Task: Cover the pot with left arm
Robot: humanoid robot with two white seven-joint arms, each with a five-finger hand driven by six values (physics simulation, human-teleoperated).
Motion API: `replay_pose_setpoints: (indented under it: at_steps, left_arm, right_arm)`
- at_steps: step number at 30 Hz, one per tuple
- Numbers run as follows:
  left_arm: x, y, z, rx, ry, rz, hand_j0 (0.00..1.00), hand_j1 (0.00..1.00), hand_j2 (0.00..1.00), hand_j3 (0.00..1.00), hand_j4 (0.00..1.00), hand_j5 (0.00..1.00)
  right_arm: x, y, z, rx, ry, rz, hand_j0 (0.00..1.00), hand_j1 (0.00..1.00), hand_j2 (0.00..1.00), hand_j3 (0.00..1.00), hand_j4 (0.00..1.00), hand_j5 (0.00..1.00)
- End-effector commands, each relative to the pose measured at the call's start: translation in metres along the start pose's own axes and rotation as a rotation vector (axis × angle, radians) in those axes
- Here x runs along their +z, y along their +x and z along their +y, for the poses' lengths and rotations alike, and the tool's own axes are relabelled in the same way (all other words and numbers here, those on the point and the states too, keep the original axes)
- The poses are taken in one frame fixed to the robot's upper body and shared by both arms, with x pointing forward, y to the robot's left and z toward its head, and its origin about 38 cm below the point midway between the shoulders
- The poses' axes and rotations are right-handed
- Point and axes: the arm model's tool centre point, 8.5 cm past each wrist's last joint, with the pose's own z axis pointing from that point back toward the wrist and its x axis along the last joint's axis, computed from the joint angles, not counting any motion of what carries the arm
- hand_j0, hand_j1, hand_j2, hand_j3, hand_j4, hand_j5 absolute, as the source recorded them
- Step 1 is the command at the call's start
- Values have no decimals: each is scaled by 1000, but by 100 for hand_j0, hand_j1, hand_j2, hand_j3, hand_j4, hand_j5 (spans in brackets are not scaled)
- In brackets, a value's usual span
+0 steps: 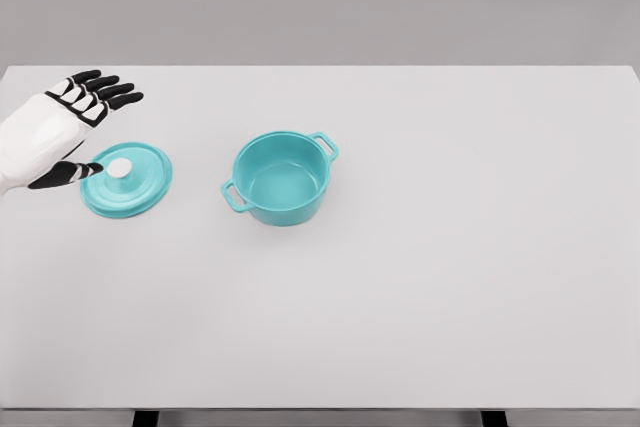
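A teal pot [283,178] with two side handles stands uncovered near the middle of the white table [450,267]. Its round teal lid [127,180] with a white knob [119,168] lies flat on the table to the pot's left. My left hand [88,127] comes in from the left edge and hovers just left of and behind the lid. Its black fingers are spread, with the thumb tip close to the knob, and it holds nothing. The right arm does not show.
The table's far edge runs along the top against a grey wall, and its front edge shows at the bottom of the head view.
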Motion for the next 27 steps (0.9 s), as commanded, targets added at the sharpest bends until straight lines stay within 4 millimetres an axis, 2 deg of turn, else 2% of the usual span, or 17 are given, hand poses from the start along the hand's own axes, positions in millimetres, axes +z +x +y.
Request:
replay_pose_setpoints:
  at_steps: [1,7,8,10,13,14,18,21,24,27]
  left_arm:
    - [0,0,1,6,6,-1,100,100,100,100,100,100]
    - [0,-1,1,11,7,2,100,100,100,100,100,100]
    - [2,-4,3,-8,-20,-1,100,100,100,100,100,100]
    - [9,-11,-9,-15,-188,-10,100,100,100,100,100,100]
    - [17,-25,-6,46,-233,-13,99,99,99,99,99,99]
    - [13,-27,-9,85,-227,-18,94,94,94,94,94,94]
    - [-10,-42,-7,97,-248,-27,88,88,88,88,88,88]
    - [-29,-30,-18,153,-270,-88,88,88,88,88,88,88]
    - [-29,-35,-22,174,-280,-79,88,88,88,88,88,88]
    - [-12,-41,-20,196,-332,-70,87,87,87,87,87,87]
  right_arm:
    - [0,0,0,0,0,0,100,100,100,100,100,100]
    - [0,0,0,0,0,0,100,100,100,100,100,100]
    - [0,0,0,0,0,0,100,100,100,100,100,100]
    - [0,-1,0,0,1,2,100,100,100,100,100,100]
    - [0,-1,0,0,1,2,100,100,100,100,100,100]
    - [0,0,0,0,0,0,100,100,100,100,100,100]
    - [0,0,0,0,0,0,100,100,100,100,100,100]
    - [0,-1,0,0,1,2,100,100,100,100,100,100]
    - [0,0,0,0,0,0,100,100,100,100,100,100]
    - [0,-1,0,0,1,2,100,100,100,100,100,100]
